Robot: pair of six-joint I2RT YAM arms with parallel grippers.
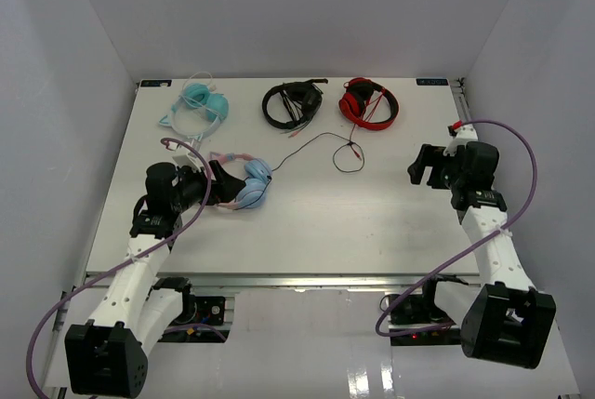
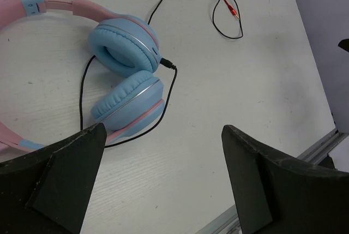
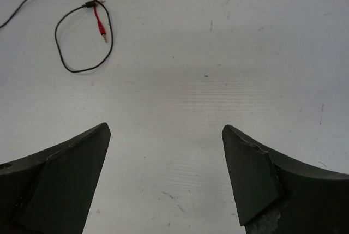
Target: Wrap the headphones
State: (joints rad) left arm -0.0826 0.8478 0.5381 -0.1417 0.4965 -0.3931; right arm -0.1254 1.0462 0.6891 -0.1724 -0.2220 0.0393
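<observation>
The headphones [image 1: 253, 185] lie on the left part of the table, their two light-blue ear cups [image 2: 124, 46] folded against each other and the pink headband [image 2: 82, 6] running off to the left. A thin black cable [image 2: 173, 78] plugs into the upper cup, loops around the cups and trails off to a loose loop [image 1: 349, 162] mid-table. My left gripper [image 1: 226, 185] [image 2: 163, 130] hovers open just beside the lower cup, with nothing between its fingers. My right gripper [image 1: 416, 168] [image 3: 166, 129] is open over bare table at the right, with the cable loop [image 3: 61, 54] ahead and to its left.
At the back stand a teal pair with a white band [image 1: 200, 106], a black pair [image 1: 290, 103] and a red pair [image 1: 369, 101]. The red pair's cable end [image 3: 101, 27] crosses the black loop. White walls enclose the table [image 1: 372, 232] on three sides.
</observation>
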